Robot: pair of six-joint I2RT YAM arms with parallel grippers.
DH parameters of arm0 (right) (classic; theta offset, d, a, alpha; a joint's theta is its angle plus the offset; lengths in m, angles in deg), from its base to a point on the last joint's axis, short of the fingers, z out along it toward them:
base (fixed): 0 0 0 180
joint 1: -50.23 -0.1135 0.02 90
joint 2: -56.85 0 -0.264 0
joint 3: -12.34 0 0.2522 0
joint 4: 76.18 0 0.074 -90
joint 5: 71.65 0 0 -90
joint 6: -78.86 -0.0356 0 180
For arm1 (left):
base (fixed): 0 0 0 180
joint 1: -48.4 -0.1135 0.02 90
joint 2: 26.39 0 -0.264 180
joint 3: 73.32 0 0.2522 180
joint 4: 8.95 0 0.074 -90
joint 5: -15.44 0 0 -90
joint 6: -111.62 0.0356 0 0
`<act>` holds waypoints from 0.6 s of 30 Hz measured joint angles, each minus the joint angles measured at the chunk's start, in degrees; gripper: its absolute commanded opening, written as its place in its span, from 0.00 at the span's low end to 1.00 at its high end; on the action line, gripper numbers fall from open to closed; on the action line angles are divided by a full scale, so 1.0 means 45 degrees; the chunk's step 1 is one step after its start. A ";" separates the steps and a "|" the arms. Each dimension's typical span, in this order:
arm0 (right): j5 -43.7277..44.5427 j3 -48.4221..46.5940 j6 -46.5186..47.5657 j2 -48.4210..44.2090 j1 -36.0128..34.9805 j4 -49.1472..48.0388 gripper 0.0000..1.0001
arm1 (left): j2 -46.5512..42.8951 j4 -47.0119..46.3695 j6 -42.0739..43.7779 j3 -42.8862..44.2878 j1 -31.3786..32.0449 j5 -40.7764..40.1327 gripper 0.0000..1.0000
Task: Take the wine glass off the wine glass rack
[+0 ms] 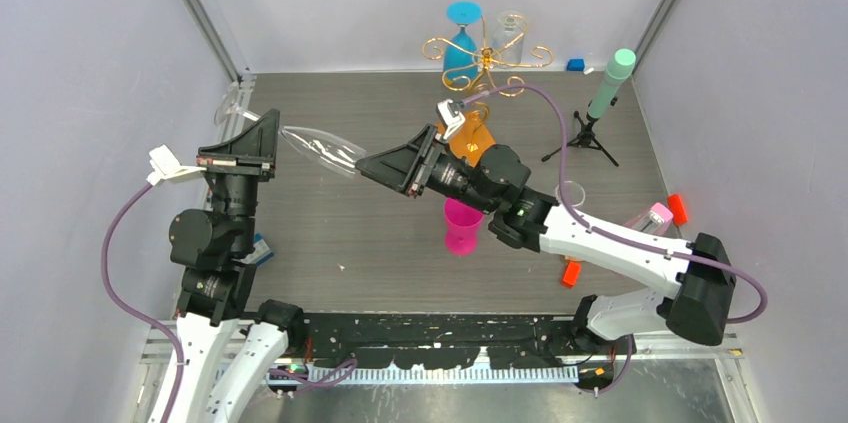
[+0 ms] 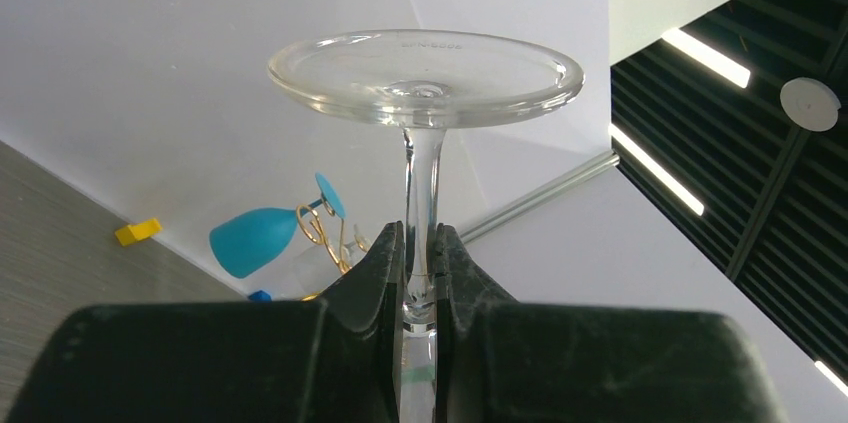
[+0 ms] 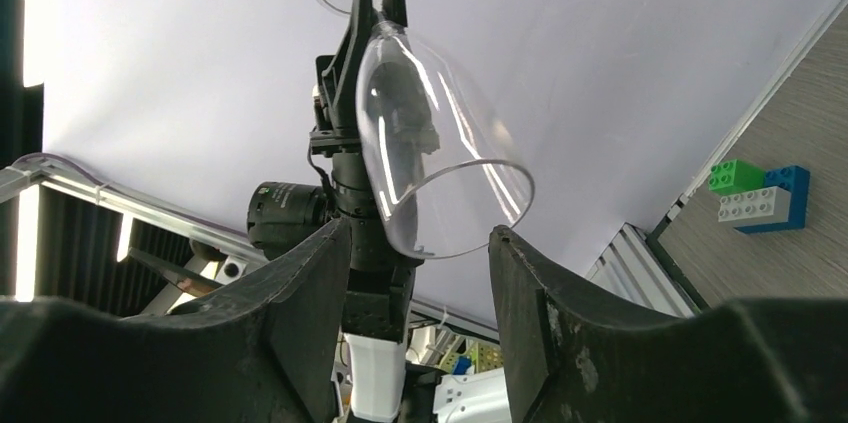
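Left jaws were clenched on the stem of the clear wine glass [image 2: 421, 178], just by the bowl: a pinch at the thinnest part, which left the bowl free. Right jaws stood apart, one on either side of the bowl's rim; whether a pad touched glass, I could not tell. The glass lay on its side in the air between the two arms, above the worktop [image 1: 350, 243], bowl toward the right arm. That looked like a handover being set up. It was well apart from the wine glass rack [image 1: 487, 61] at the far edge, where a blue glass [image 1: 461, 43] hung foot up. By my reading, the lift-off was done; the handover came next.
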 measured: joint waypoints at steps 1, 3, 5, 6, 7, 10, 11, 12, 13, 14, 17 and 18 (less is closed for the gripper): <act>-0.0024 -0.0010 -0.0078 0.0146 0.0005 -0.0136 0.58 | 0.0005 0.0000 -0.0083 0.0000 0.0000 0.0005 0.00; -0.0083 -0.0044 -0.0175 0.0408 0.0000 -0.0379 0.57 | 0.0010 -0.0049 -0.0151 -0.0029 0.0000 0.0005 0.00; -0.0160 -0.0112 -0.0238 0.0627 -0.0034 -0.0670 0.56 | 0.0010 -0.0170 -0.0199 -0.0117 0.0000 0.0005 0.00; -0.0194 -0.0126 -0.0267 0.0665 -0.0058 -0.0777 0.53 | 0.0010 -0.0194 -0.0214 -0.0155 0.0000 0.0005 0.00; -0.0243 -0.0146 -0.0272 0.0699 -0.0083 -0.0937 0.50 | 0.0010 -0.0194 -0.0233 -0.0189 0.0000 0.0005 0.00; -0.0316 -0.0272 -0.0277 0.0704 -0.0117 -0.1273 0.38 | 0.0010 -0.0209 -0.0321 -0.0267 0.0000 0.0005 0.00; -0.0321 -0.0345 -0.0262 0.0704 -0.0131 -0.1350 0.35 | 0.0010 -0.0228 -0.0369 -0.0301 0.0000 0.0005 0.00; -0.0316 -0.0393 -0.0253 0.0704 -0.0136 -0.1404 0.35 | 0.0010 -0.0257 -0.0442 -0.0325 0.0000 0.0000 0.00; -0.0311 -0.0432 -0.0248 0.0704 -0.0136 -0.1423 0.34 | 0.0010 -0.0335 -0.0515 -0.0335 0.0000 0.0000 0.00; -0.0311 -0.0442 -0.0262 0.0733 -0.0136 -0.1447 0.34 | 0.0010 -0.0423 -0.0563 -0.0340 0.0000 0.0005 0.00; -0.0306 -0.0520 -0.0277 0.0923 -0.0141 -0.1569 0.34 | 0.0010 -0.0510 -0.0656 -0.0359 0.0000 0.0005 0.00; -0.0306 -0.0559 -0.0287 0.1010 -0.0141 -0.1627 0.33 | 0.0010 -0.0510 -0.0690 -0.0389 0.0000 0.0010 0.00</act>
